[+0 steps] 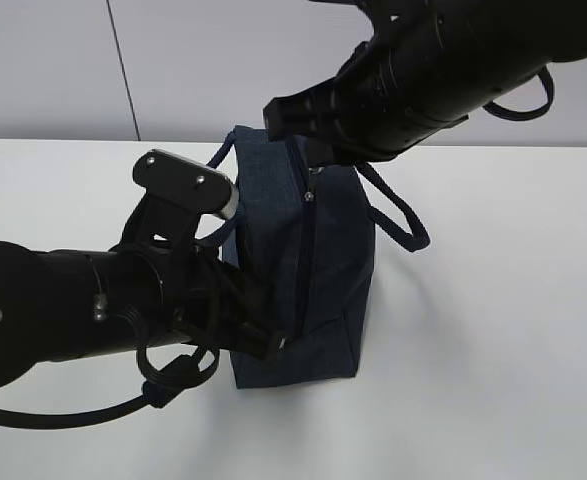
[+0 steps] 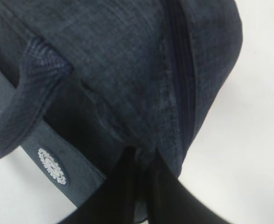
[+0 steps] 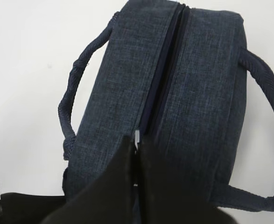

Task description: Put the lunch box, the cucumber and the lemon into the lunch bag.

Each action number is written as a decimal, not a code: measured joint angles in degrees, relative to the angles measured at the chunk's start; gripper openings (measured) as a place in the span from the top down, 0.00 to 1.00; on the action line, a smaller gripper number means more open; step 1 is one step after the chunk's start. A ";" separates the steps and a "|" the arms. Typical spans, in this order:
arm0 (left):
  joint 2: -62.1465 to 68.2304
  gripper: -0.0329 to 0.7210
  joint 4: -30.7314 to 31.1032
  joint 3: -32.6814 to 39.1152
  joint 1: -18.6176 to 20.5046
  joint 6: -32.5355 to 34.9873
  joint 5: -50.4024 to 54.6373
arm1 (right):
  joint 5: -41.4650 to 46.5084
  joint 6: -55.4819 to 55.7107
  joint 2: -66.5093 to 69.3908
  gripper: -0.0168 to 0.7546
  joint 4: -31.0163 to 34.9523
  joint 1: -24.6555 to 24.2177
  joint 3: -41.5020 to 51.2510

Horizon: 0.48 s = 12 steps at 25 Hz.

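On the left we list the left gripper (image 2: 144, 186), fingers pinched together on the fabric at the near end of the bag (image 1: 303, 270), which stands mid-table (image 1: 493, 400) with its zipper (image 3: 162, 74) partly open along the top. At the bag's far end we list the right gripper (image 3: 136, 163), clenched on the metal pull (image 3: 137, 138); a handle (image 1: 398, 215) droops to the right.

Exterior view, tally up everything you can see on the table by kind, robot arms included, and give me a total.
Lunch bag: 1
Bag handles: 2
Robot arms with a gripper: 2, left gripper and right gripper
Lunch box, cucumber, lemon: 0 in view
Total: 5
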 joint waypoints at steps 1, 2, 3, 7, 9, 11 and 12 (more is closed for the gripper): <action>0.00 0.96 0.10 0.00 0.00 0.00 0.08 | -0.24 0.00 0.00 0.98 -0.03 0.00 0.00; -0.02 0.96 0.10 0.00 0.00 0.00 0.21 | -0.53 0.00 0.00 0.98 -0.16 0.00 0.00; -0.13 0.96 0.10 0.00 0.00 0.00 0.47 | -0.66 0.00 0.00 0.98 -0.19 0.00 0.00; -0.47 0.96 0.21 0.00 0.00 0.00 1.07 | -1.20 0.00 0.36 0.98 -0.56 0.00 -0.02; -0.83 0.96 0.32 0.00 0.00 0.00 1.51 | -1.71 0.00 1.34 0.98 -0.76 -0.12 -0.52; -1.20 0.96 0.42 0.00 0.00 0.00 2.26 | -1.96 0.00 2.50 0.98 -0.79 -0.12 -1.23; -1.20 0.96 0.42 0.00 0.00 0.00 2.40 | -2.07 0.00 3.11 0.98 -0.79 -0.12 -1.78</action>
